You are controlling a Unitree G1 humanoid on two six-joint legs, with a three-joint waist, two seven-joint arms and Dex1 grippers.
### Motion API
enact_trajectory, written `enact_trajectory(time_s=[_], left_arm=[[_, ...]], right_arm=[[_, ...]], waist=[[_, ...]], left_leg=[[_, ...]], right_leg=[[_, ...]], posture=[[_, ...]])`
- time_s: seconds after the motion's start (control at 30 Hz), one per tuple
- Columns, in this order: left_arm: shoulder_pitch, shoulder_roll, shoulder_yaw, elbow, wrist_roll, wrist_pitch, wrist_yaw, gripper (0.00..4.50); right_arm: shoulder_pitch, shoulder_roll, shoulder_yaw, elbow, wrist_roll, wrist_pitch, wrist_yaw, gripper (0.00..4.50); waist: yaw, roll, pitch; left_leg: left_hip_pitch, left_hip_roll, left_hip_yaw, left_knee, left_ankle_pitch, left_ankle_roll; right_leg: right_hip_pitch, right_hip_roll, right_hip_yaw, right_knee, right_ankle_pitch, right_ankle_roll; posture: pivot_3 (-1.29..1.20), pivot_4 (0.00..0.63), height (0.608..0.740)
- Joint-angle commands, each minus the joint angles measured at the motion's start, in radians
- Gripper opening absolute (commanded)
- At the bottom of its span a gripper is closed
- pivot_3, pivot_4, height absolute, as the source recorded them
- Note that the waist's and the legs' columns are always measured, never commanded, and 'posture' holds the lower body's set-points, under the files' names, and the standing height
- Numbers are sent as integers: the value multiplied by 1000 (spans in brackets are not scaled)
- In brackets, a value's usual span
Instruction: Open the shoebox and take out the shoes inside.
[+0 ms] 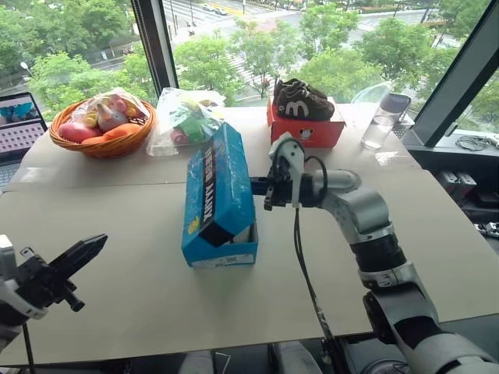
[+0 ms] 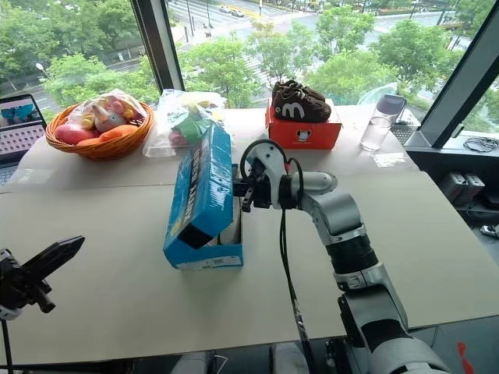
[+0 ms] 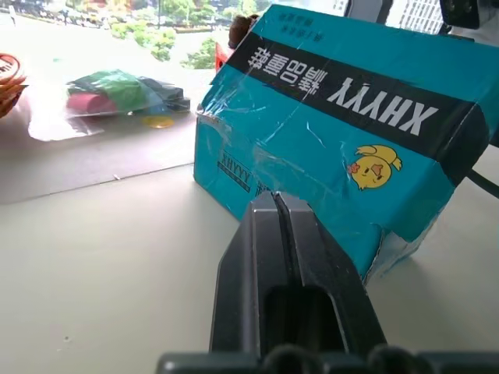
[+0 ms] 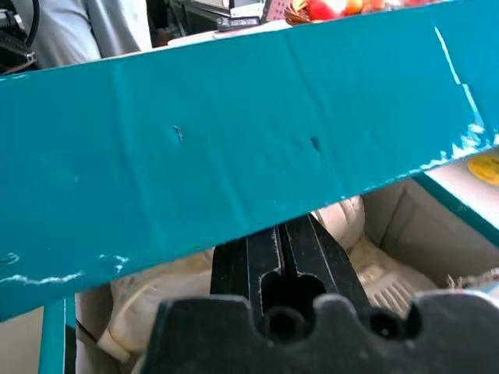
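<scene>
The bright blue shoebox (image 1: 221, 251) stands mid-table with its lid (image 1: 220, 183) tilted steeply up, black lettered band and yellow sticker facing my left. My right gripper (image 2: 236, 189) is shut and reaches in level under the lid's raised right edge. Its fingertips (image 4: 282, 230) disappear behind the lid's flap. Inside the blue box lie the cream-white shoes (image 4: 343, 222), partly hidden by the lid. My left gripper (image 1: 97, 242) is shut and holds nothing. It hovers near the table's front left, well apart from the box, and points toward the shoebox (image 3: 351, 148).
An orange-red box (image 1: 312, 132) carrying dark brown shoes (image 1: 302, 100) stands at the back right, a clear tumbler (image 1: 382, 121) beside it. At the back left sit a basket of toys (image 1: 101, 128) and a plastic bag (image 1: 183, 121). A laptop (image 1: 17, 125) is at the far left.
</scene>
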Motion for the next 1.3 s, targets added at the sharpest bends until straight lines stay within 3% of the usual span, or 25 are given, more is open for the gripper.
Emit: enact_trajectory(time_s=[0.03, 0.13, 0.37, 0.5, 0.6, 0.67, 0.8, 0.87, 0.97, 1.07, 1.2, 1.3], left_arm=[[53, 4, 44, -65, -31, 5, -24, 23], [81, -4, 44, -78, -28, -2, -24, 23], [145, 8, 83, -84, -66, 17, -53, 23], [142, 28, 91, -90, -102, 38, -63, 23], [146, 29, 119, -106, -140, 47, -56, 23], [154, 27, 148, -111, -169, 53, -52, 23], [176, 29, 228, -122, -258, 73, -54, 23], [164, 47, 216, -121, -234, 72, -42, 23], [63, 141, 88, -116, -129, 66, -4, 23], [-76, 237, 2, -65, -114, 93, 23, 23], [-297, 363, -158, 102, -70, 102, -102, 23], [-387, 400, -251, 231, 0, 81, -211, 23]], right_arm=[[-56, 26, 27, -23, 13, -3, 14, 0], [-84, 48, 54, -9, 0, -10, 13, 0], [-275, 209, 177, 168, -106, -140, 2, 0], [-454, 398, 46, 370, -44, -203, -111, 0], [-482, 434, 6, 472, -58, -241, -151, 0], [-474, 425, 9, 504, -73, -255, -159, 0], [-411, 364, 13, 484, -101, -259, -149, 0], [-368, 324, 13, 431, -104, -229, -140, 0], [-285, 229, 28, 309, -107, -146, -118, 0], [-240, 164, 48, 191, -101, -61, -97, 0], [-195, 47, 116, 22, -114, 36, -25, 0], [-185, 10, 163, -17, -128, 45, 3, 0]], waist=[[-1, 0, 0], [-1, 0, 0], [-11, 1, 0], [-18, 1, 1], [-18, 2, 2], [-13, -5, -2], [-10, -6, -1], [-6, -5, -1], [10, -5, 0], [15, -4, 1], [2, -4, 1], [-8, -2, 2]], left_leg=[[0, 0, 0, 0, 0, 0], [0, 0, 0, 0, 0, 0], [-1, 2, 3, -2, 0, 0], [-5, 2, 2, -3, 0, 0], [-8, 2, 1, -3, 0, 0], [-7, 2, -2, -3, -1, -2], [-10, 1, 0, -1, -2, -3], [-10, 1, 0, -1, -2, -3], [-10, 1, -1, -2, -2, -3], [-10, 2, -2, -1, -2, -3], [-8, 2, 0, -1, -1, -2], [-8, 2, 0, -2, -1, -2]], right_leg=[[0, 0, 0, 0, 0, 0], [-1, 0, 0, 0, 0, -1], [-7, 1, 0, 2, 0, -3], [-10, 1, -1, 3, 0, -2], [-12, 1, -2, 2, 3, 2], [-9, 1, -4, 1, 1, 1], [-9, -2, -4, -3, -1, -3], [-10, -2, -4, -3, -1, -3], [-10, -1, -4, 1, 0, -1], [-10, 1, -4, 3, 0, 0], [-11, 2, -3, 3, 2, 2], [-11, 3, -2, 3, 2, 2]], posture=[[0, 150, 740], [0, 150, 740], [0, 150, 740], [0, 150, 740], [0, 150, 740], [0, 150, 740], [0, 150, 740], [0, 150, 740], [0, 150, 740], [0, 150, 740], [0, 150, 740], [0, 150, 740]])
